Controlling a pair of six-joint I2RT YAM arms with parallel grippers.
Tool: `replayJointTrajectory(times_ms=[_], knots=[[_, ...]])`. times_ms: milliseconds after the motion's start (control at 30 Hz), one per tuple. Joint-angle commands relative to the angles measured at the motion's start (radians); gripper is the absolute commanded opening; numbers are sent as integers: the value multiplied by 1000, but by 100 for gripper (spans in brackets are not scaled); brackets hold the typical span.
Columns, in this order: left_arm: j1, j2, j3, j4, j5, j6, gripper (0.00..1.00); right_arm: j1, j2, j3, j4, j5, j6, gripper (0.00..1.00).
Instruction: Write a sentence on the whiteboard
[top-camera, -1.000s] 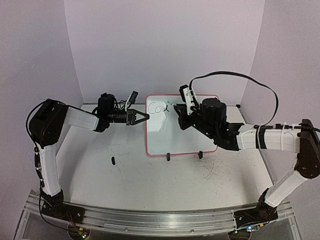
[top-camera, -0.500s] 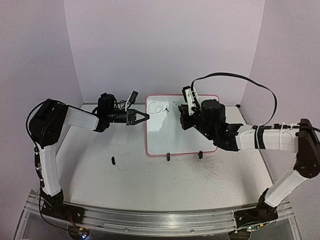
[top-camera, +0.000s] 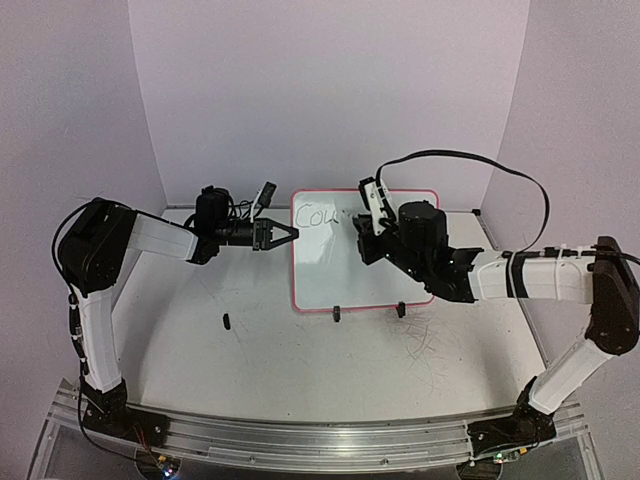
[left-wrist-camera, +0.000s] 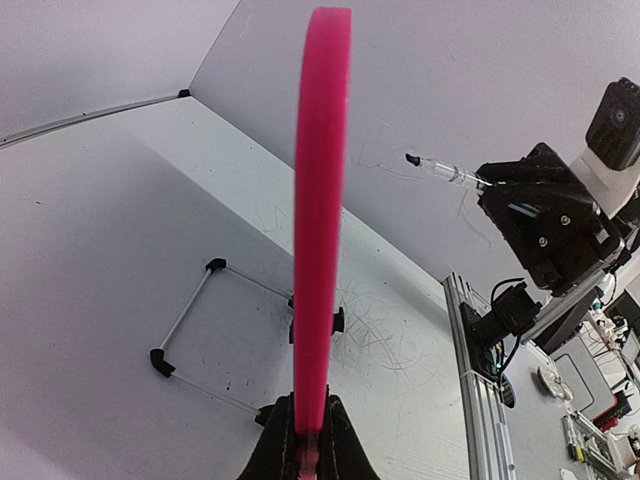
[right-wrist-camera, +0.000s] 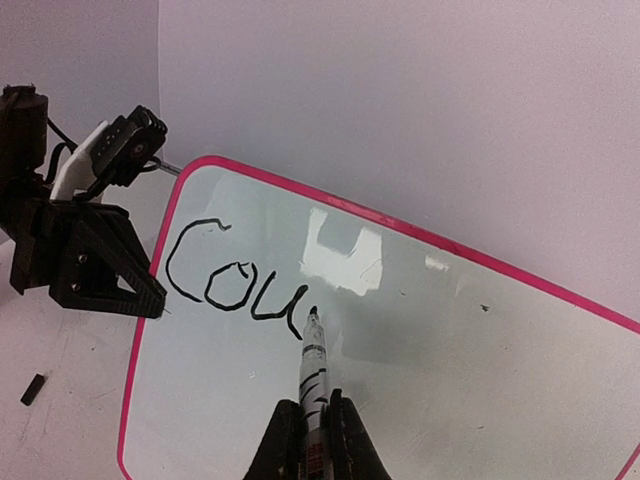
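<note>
The whiteboard (top-camera: 330, 268), glossy white with a pink frame, stands tilted at the back middle of the table. "Cou" (top-camera: 318, 215) is written in black at its top left. My left gripper (top-camera: 290, 233) is shut on the board's left edge, which shows edge-on in the left wrist view (left-wrist-camera: 322, 200) between the fingers (left-wrist-camera: 275, 440). My right gripper (top-camera: 362, 238) is shut on a black-and-white marker (right-wrist-camera: 314, 365). The marker's tip is at the board (right-wrist-camera: 450, 350), just right of the "u" (right-wrist-camera: 285, 300). I cannot tell whether it touches.
Two black clip feet (top-camera: 338, 313) (top-camera: 400, 310) sit at the board's lower edge. A small black cap (top-camera: 227, 321) lies on the table at front left. Old scribbles (top-camera: 425, 340) mark the tabletop. A wire stand (left-wrist-camera: 190, 330) is behind the board.
My right gripper with the marker shifted slightly right, then back left along the top line of writing. The left arm and the board have not moved.
</note>
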Motion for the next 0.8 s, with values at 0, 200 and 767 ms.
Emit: replayJointTrajectory(times_ms=[0,200,767], knots=[[-16,-53,8,6,33,5,0,-2,36,60,-16,27,-9,0],[-16,-52,7,7,33,5,0,-2,46,63,-16,58,-24,0],[-16,-52,7,5,35,5,0,-9,52,59,61,0,-69,0]])
